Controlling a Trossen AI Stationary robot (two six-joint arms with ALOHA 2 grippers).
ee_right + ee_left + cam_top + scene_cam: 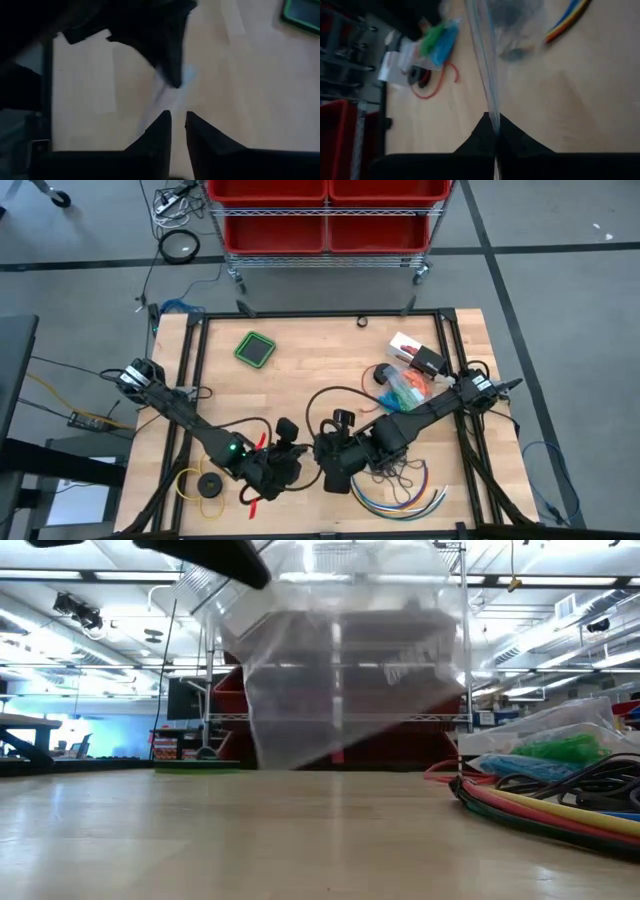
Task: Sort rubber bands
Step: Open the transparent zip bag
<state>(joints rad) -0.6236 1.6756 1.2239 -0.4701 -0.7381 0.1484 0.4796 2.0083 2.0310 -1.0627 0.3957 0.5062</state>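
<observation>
The left gripper is pinched fully shut on the edge of a clear plastic bag, holding it up over the near middle of the bench. Just beside it, the right gripper faces the same bag with its fingers slightly parted, a narrow gap between them and nothing visibly held. Seen level with the bench, the bag hangs clear of the wood, its contents too hazy to make out. Beside the arms on the right lie curved multicoloured cables. Farther back on the right sit the rubber bands, blue, green and orange bunches in clear wrapping. A green pad lies at the far left. The risk: with only one gripper clamped, the limp bag could sag or slip free, spilling any bands inside
</observation>
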